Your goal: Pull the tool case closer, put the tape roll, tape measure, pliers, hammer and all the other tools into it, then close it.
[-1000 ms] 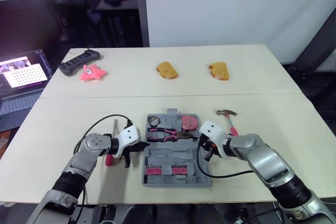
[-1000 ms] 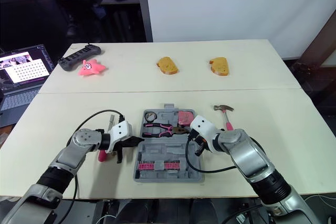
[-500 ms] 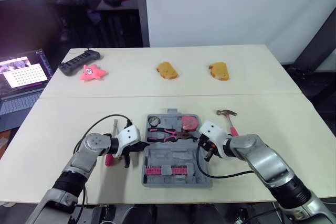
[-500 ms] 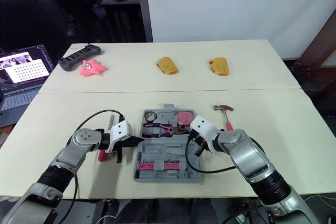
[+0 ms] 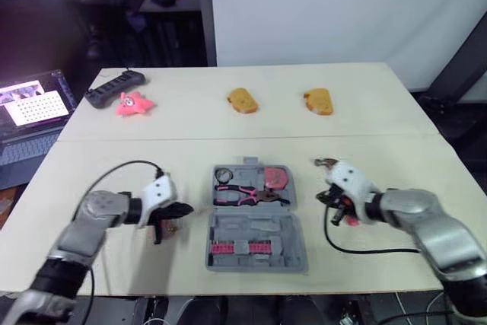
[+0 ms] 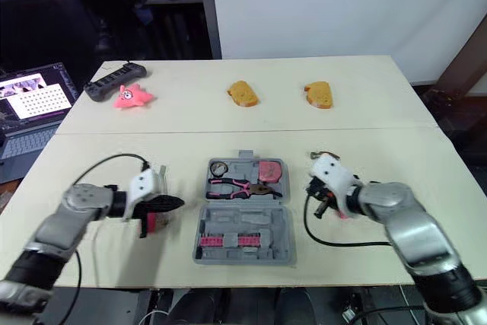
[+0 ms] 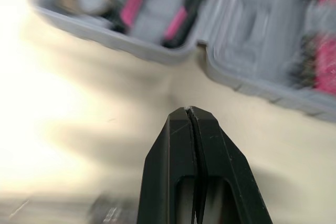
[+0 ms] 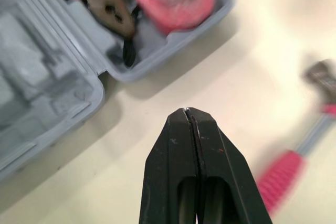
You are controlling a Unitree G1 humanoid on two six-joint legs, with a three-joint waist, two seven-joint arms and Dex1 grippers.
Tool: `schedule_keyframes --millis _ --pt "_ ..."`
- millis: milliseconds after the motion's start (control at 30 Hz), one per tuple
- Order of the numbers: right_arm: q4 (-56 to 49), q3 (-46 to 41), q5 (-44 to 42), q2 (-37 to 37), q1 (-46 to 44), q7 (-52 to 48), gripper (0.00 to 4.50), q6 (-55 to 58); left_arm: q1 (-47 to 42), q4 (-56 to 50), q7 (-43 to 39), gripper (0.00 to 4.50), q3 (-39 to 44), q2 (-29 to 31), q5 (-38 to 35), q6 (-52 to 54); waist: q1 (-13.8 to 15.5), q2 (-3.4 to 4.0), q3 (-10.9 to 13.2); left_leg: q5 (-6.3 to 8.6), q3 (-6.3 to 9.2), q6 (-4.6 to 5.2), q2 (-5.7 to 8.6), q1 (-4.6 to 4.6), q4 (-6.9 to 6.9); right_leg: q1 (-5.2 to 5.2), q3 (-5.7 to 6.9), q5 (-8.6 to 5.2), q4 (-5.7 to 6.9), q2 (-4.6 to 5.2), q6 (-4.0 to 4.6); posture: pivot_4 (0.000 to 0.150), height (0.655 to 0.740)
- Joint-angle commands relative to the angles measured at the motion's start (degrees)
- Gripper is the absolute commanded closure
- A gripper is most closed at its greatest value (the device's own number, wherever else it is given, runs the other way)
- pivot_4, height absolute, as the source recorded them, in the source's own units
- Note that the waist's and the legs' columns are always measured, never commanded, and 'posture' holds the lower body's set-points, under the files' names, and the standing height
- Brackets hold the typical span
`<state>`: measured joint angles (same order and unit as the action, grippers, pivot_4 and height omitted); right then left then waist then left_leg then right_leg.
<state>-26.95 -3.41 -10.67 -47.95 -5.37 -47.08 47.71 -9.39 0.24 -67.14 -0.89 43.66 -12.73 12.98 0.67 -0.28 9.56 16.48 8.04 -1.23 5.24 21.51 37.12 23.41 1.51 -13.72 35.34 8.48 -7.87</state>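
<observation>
This looks like a lab room where robots get tested. 2 plain pale tables stand pushed together by a bare white wall, and an open laptop with its screen on sits at the left. On the far table lie a black controller, a pink star toy and 2 pieces of bread.

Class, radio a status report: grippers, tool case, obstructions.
Left gripper, right gripper shut, empty. Tool case open, pliers inside. Hammer outside, beside right gripper, nothing between.
</observation>
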Motion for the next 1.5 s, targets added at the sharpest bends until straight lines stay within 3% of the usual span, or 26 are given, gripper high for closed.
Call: schedule_keyframes --millis 33,67,167,300,400,700,833,967,1100,1200,1367,1500 --pt "-2.4 -11.7 -3.2 -1.6 6.4 -2.4 4.5 -3.4 4.3 -3.2 -0.6 4.48 9.5 3.7 -6.8 4.1 0.1 0.0 0.0 0.01 -0.02 0.03 0.01 -0.01 0.0 -0.02 0.0 0.0 0.0 0.02 0.0 0.15 0.74" --pt "-2.7 -14.8 -3.9 -1.8 8.8 -3.3 4.5 -4.5 5.8 -2.7 -0.6 4.48 12.0 4.7 -7.8 4.8 0.1 0.02 0.0 0.02 -0.02 0.04 0.0 -0.04 0.0 -0.04 0.0 0.0 -0.01 0.02 -0.01 0.15 0.74" --pt "-3.1 -25.7 -6.3 -0.7 17.8 -7.0 3.59 -8.3 11.7 5.1 -1.0 3.57 19.8 8.6 -7.5 2.2 0.1 0.04 0.1 0.03 -0.04 0.05 0.0 -0.04 0.0 -0.04 0.0 -0.01 0.0 0.01 0.0 0.15 0.74" --pt "3.0 -41.1 -9.6 2.6 29.4 -14.4 1.63 -19.1 16.8 20.9 -0.8 1.52 27.5 11.7 -6.5 -5.1 0.0 0.03 0.1 0.07 -0.13 0.1 -0.04 -0.08 -0.09 -0.03 0.0 -0.03 -0.04 -0.03 0.0 0.15 0.74" --pt "7.3 -43.8 -9.4 2.0 32.7 -16.5 0.18 -23.8 16.5 27.1 -1.3 0.06 27.4 12.8 -5.3 -9.4 0.1 -0.02 0.2 0.11 -0.25 0.12 -0.03 -0.12 0.0 -0.17 -0.02 -0.04 -0.2 0.08 -0.04 0.15 0.74" --pt "11.7 -44.1 -9.8 1.3 34.6 -16.4 0.08 -27.9 14.3 32.3 -0.9 0.02 26.5 11.9 -4.6 -13.3 0.1 -0.09 0.3 0.12 -0.2 0.1 -0.06 -0.09 -0.08 -0.07 -0.04 -0.06 -0.16 0.08 -0.04 0.15 0.74" --pt "8.5 -44.2 -10.6 1.5 35.6 -15.2 0.08 -25.9 15.2 28.2 -0.1 0.02 25.3 10.3 -4.5 -12.5 0.1 -0.06 0.3 0.12 -0.22 0.1 -0.06 -0.09 -0.06 -0.08 -0.07 -0.05 -0.17 0.1 -0.05 0.15 0.74" --pt "0.4 -45.4 -16.4 1.1 34.0 -12.6 0.08 -18.8 17.2 16.9 4.7 0.02 24.3 5.9 -6.1 -8.2 0.1 -0.02 0.3 0.12 -0.23 0.1 -0.08 -0.09 -0.04 -0.09 -0.12 -0.05 -0.16 0.09 -0.05 0.15 0.74" --pt "-9.2 -42.9 -26.5 -1.0 27.8 -8.0 0.08 -8.7 18.0 -0.8 14.4 0.02 22.8 -1.3 -9.9 4.4 0.2 -0.06 0.3 0.12 -0.21 0.1 -0.08 -0.06 0.03 -0.11 -0.14 -0.05 -0.16 0.1 -0.05 0.15 0.74" --pt "-15.3 -33.9 -35.0 -2.4 16.7 -0.6 0.08 -1.8 18.1 -15.9 25.3 0.02 18.7 -7.1 -12.6 18.5 0.0 -0.15 0.4 0.12 -0.21 0.1 -0.08 -0.07 0.06 -0.12 -0.14 -0.04 -0.15 0.08 -0.06 0.15 0.74" --pt "-17.8 -22.3 -38.3 -2.6 6.4 5.6 0.08 2.6 16.2 -30.9 38.4 0.02 15.0 -12.4 -15.8 38.1 0.4 -0.31 0.5 0.11 -0.14 0.1 -0.05 -0.04 0.03 -0.08 -0.11 -0.03 -0.1 0.04 -0.04 0.15 0.74" --pt "-18.3 -16.4 -38.9 -1.7 3.5 7.3 0.08 2.9 10.9 -36.8 54.2 0.02 9.4 -18.7 -10.1 51.3 1.5 -0.31 0.5 0.11 -0.13 0.11 0.04 0.0 0.08 -0.09 -0.07 -0.03 -0.11 0.08 -0.05 0.15 0.74"
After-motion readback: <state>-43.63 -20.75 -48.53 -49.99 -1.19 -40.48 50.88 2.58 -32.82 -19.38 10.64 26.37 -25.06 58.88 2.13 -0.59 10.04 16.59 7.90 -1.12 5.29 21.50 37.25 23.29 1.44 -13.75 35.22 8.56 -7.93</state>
